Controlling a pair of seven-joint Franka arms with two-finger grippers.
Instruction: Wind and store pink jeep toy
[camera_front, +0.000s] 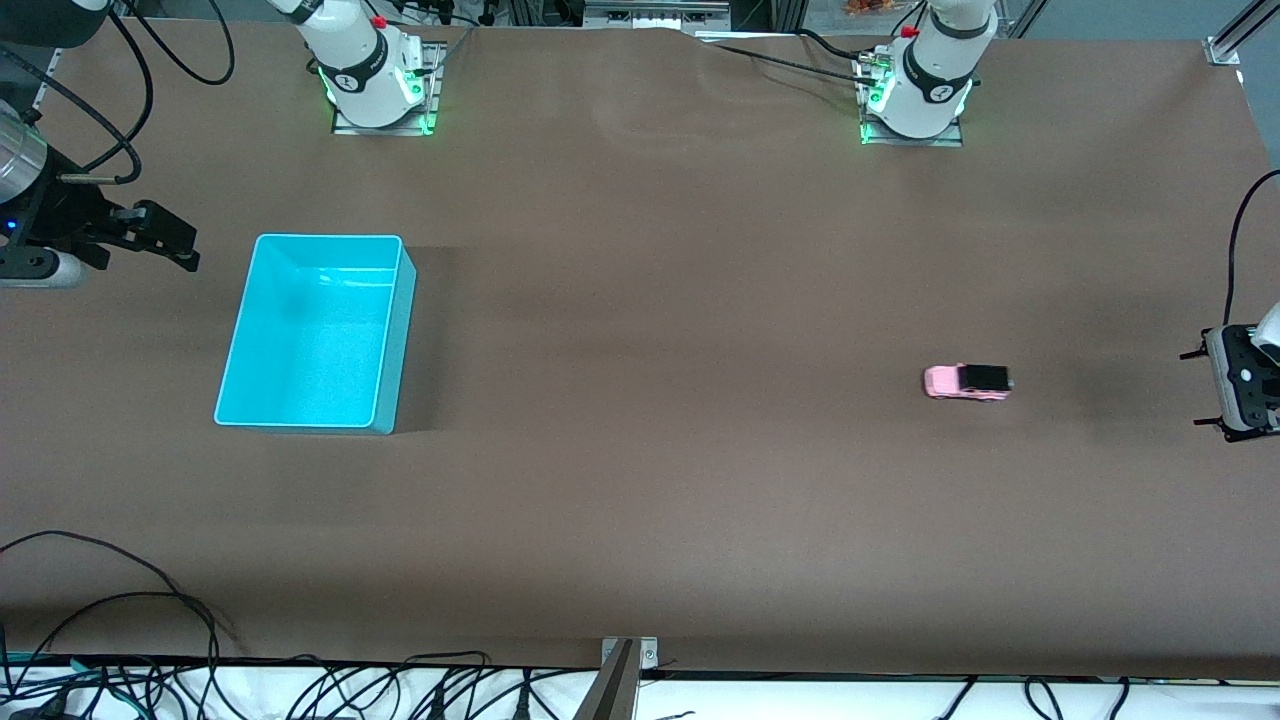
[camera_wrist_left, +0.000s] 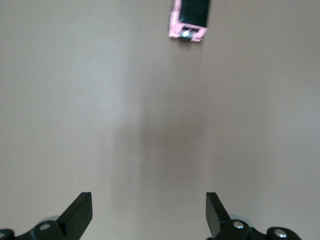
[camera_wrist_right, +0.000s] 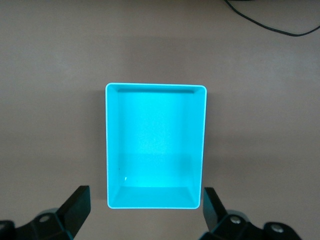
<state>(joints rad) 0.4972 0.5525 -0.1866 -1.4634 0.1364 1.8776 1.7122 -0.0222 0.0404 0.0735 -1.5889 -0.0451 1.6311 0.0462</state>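
Pink jeep toy (camera_front: 967, 382) sits free on counter (camera_front: 660, 480) for left tool (camera_wrist_left: 149, 212), spread; right tool (camera_wrist_right: 142, 210) spread, waits over cyan bin (camera_wrist_right: 112, 145).

Pink jeep toy (camera_front: 966, 382): light pink body, black roof. Bin (camera_front: 318, 333): cyan. Table (camera_front: 660, 300): brown.

The tiny boxy pink jeep toy (camera_front: 967, 382) is set on the brown surface (camera_front: 660, 300) toward the left arm's end; the open cyan plastic bin (camera_front: 318, 332) is placed well apart, toward the right arm's end.
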